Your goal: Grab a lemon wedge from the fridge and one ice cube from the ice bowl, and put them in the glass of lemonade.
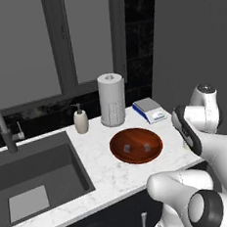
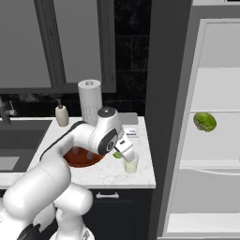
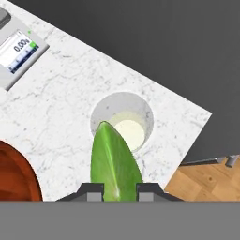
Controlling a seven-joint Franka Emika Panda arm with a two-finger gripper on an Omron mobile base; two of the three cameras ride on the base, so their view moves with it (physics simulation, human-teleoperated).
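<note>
1. You have the fridge (image 2: 206, 140) standing open at the right of the right base view, white shelves showing, with a green rounded fruit (image 2: 205, 121) on a middle shelf.
2. The counter (image 1: 97, 151) carries everything else. In the left base view the ice bowl (image 1: 136, 145) sits at its centre, with two pale cubes inside; the paper towel roll (image 1: 111, 100) is at 11 o'clock from the bowl, the soap bottle (image 1: 80, 120) at 10, the scale (image 1: 149, 110) at 1.
3. The glass of lemonade (image 3: 123, 125) stands near the counter's front corner, well apart from the bowl's rim.
4. Your hand (image 3: 119, 191) is clenched on the lemon wedge (image 3: 115, 165), one fingertip on each side of it.
5. What matters now: in the hand view the wedge's long axis runs from 6 to 12 o'clock, and its tip overlaps the glass rim at about 7 o'clock. The glass opening lies at 12 to 1 o'clock from the hand, so I judge you need a slight shift that way before releasing.
6. The ice cube step is not yet done.
</note>
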